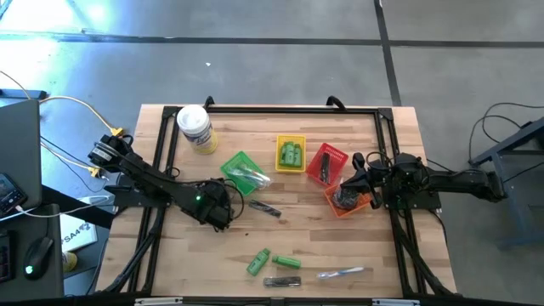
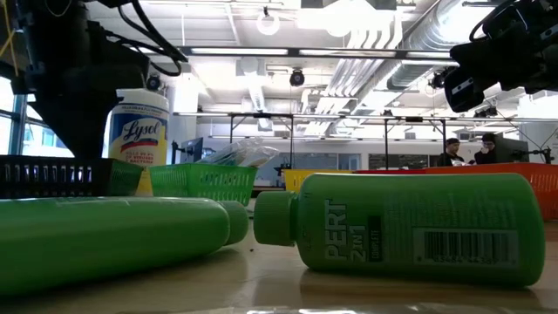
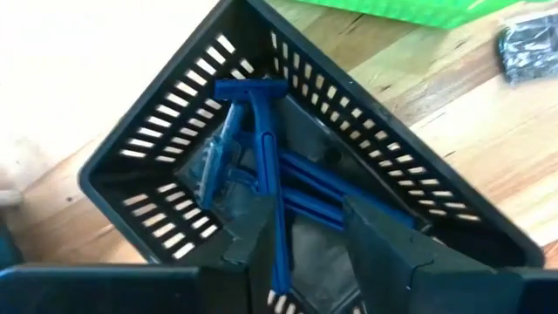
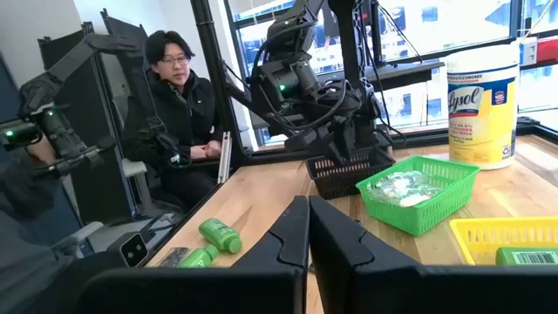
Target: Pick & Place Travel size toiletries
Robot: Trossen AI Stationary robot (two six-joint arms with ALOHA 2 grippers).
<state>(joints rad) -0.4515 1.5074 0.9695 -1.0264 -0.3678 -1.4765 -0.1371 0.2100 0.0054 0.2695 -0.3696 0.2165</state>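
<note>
desk (image 1: 280, 238): wooden top carrying five small mesh baskets in its middle band and loose toiletries along the near edge

Lysol tub (image 1: 195, 129): upright at the far left corner; the landmark for what follows; not part of the sorting

black basket (image 3: 174, 131): nearest the tub on the left arm's side, directly under the left gripper; it holds blue razors (image 3: 266, 166) lying crossed on its floor

green basket (image 1: 244, 170): just right of the tub, holding clear-wrapped silvery pieces

yellow basket (image 1: 291, 155): farther right of the tub, with small green bottles inside

red basket (image 1: 327, 163): beyond the yellow one, with dark slim items in it

orange basket (image 1: 348, 202): farthest from the tub, partly under the right gripper, a dark round piece inside

left gripper (image 3: 336, 262): low over the black basket, fingers partly spread with nothing pinched between them; a razor lies just below, so I judge this a drop-off

right gripper (image 4: 308, 228): fingers pressed together and holding nothing, above the orange and red baskets, waiting

done so far: every basket has at least some items in it, so sorting looks well under way

still loose: a dark wrapped piece (image 1: 264, 207) mid-desk beside the green basket; two green bottles (image 1: 272, 261), a dark stick (image 1: 281, 281) and a clear-wrapped silvery piece (image 1: 342, 273) along the edge farthest from the tub

left to do: by my count five items to go, roughly the last third of the job
</note>
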